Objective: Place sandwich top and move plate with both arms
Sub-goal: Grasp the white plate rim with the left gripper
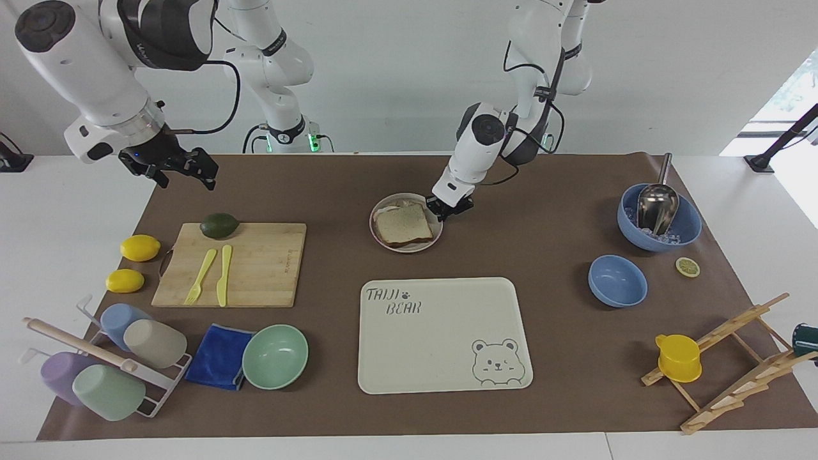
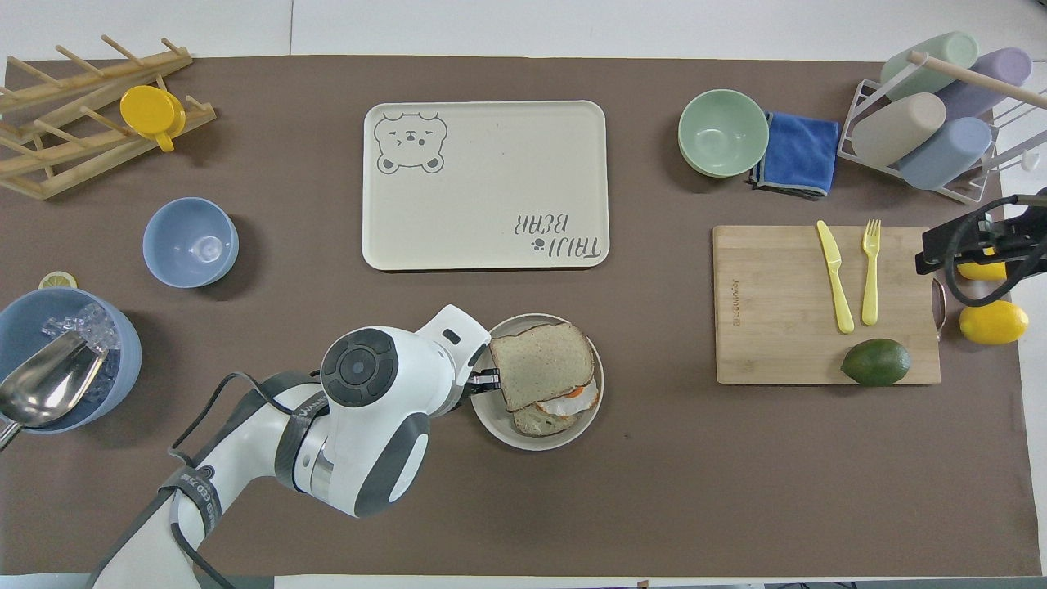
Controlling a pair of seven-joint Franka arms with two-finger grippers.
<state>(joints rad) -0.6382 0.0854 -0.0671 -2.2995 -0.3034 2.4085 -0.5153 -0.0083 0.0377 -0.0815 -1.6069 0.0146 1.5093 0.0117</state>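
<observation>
Left pincer (image 1: 450,211): my jaws are clamped together on the rim of the plate (image 1: 381,241), at the edge toward my left arm's end of the table, in the half of the table nearer my bases.
Plate: small, round, beige. It sits nearer to me than the tray, roughly mid-table. It still lies flat on the mat under my grip.
Top slice (image 2: 541,366): it lies on the plate over the egg slice (image 2: 564,403), set askew, so white and orange egg peeks out at the edge nearest me. I judge the topping step done.
Right pincer (image 1: 179,168): my jaws stand apart, empty, up in the air over the middle of the mat's edge at the right arm's end, close to the board (image 1: 255,271). It is well apart from the plate and takes no part yet.
Tray (image 1: 441,377): cream, with a bear drawing, bare, farther from me than the plate. A likely place for the plate, though the task names none.
Left to do: moving the plate. The task asks for both arms, and only one grips so far.
</observation>
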